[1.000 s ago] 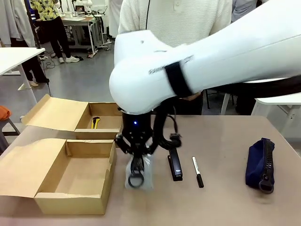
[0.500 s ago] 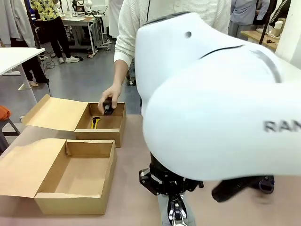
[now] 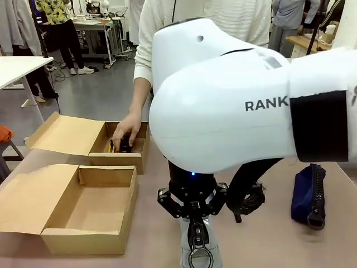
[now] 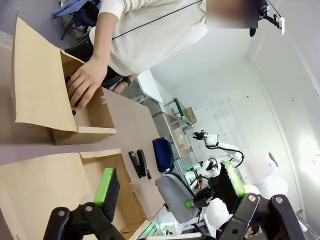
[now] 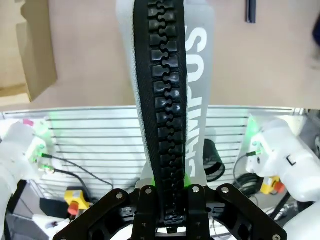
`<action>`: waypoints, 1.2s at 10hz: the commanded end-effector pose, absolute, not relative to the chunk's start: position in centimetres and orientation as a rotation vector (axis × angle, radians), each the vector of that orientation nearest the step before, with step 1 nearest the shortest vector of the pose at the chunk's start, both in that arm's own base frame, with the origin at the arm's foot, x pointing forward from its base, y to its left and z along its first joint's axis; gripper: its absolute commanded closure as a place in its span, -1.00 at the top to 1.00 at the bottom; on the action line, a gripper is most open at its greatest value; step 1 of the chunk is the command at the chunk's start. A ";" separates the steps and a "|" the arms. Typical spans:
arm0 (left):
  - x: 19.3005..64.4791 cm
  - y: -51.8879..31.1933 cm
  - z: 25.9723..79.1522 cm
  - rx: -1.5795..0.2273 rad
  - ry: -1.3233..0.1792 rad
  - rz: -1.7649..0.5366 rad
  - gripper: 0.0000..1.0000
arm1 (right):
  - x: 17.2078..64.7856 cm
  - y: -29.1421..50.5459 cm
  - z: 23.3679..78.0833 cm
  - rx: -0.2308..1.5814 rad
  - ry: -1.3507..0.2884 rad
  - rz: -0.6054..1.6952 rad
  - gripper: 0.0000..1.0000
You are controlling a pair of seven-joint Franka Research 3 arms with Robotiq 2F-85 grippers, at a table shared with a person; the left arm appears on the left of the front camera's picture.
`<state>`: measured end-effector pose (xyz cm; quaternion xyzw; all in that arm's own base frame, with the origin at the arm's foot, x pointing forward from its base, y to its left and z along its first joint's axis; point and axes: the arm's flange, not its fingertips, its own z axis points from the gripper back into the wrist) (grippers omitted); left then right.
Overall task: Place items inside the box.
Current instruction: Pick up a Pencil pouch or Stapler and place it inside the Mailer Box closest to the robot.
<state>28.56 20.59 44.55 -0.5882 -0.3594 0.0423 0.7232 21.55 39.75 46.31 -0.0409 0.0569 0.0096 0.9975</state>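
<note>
My right gripper (image 3: pixel 195 239) hangs near the table's front edge, shut on the grey pencil case (image 3: pixel 192 255). In the right wrist view the pencil case (image 5: pixel 167 80) shows its black zip and white "CAMPUS" lettering, with the right gripper (image 5: pixel 167 194) clamped on its lower end. The box (image 3: pixel 89 211) stands open to the left of it, its flap lid laid out leftward. The black stapler (image 4: pixel 140 164) lies on the table beyond the box (image 4: pixel 50 185). The tip of the pen (image 5: pixel 250 12) shows past the case. My left gripper (image 4: pixel 170 184) is open and holds nothing.
A smaller cardboard box (image 3: pixel 120 146) stands behind the big one, and a person's hand (image 3: pixel 125 134) reaches into it with a dark object. A dark blue zip pouch (image 3: pixel 308 192) lies at the right. My right arm's white bulk hides the table's middle.
My right arm has carried the pencil case from beside the stapler toward the near edge. The person's hand has dropped lower into the smaller box.
</note>
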 end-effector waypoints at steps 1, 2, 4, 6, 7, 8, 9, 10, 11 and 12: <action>28.5 20.4 44.7 -1.310 -0.823 0.080 1.00 | 22.4 41.2 46.2 0.036 0.092 0.087 -0.81; 28.5 20.4 44.7 -1.310 -0.823 0.080 1.00 | 23.2 43.4 46.2 0.093 0.072 0.134 -0.81; 28.5 20.4 44.7 -1.310 -0.823 0.080 1.00 | 25.0 48.4 46.7 0.221 0.030 0.157 -0.81; 28.5 20.4 44.7 -1.310 -0.823 0.080 1.00 | 26.0 53.7 47.7 0.390 -0.013 0.182 -0.81; 28.5 20.4 44.7 -1.310 -0.823 0.080 1.00 | 26.0 55.8 47.8 0.424 0.001 0.163 -0.81; 28.5 20.4 44.7 -1.310 -0.823 0.080 1.00 | 26.2 57.9 47.1 0.428 0.014 0.141 -0.81; 28.5 20.4 44.7 -1.310 -0.823 0.080 1.00 | 26.8 60.0 45.9 0.411 0.006 0.129 -0.81; 28.5 20.4 44.7 -1.310 -0.823 0.080 1.00 | 27.0 61.3 45.1 0.434 -0.011 0.079 -0.81; 28.5 20.4 44.7 -1.310 -0.823 0.080 1.00 | 26.0 57.4 46.6 0.435 0.026 0.164 -0.81; 28.5 20.4 44.7 -1.310 -0.823 0.080 1.00 | 26.0 57.4 46.6 0.435 0.026 0.164 -0.81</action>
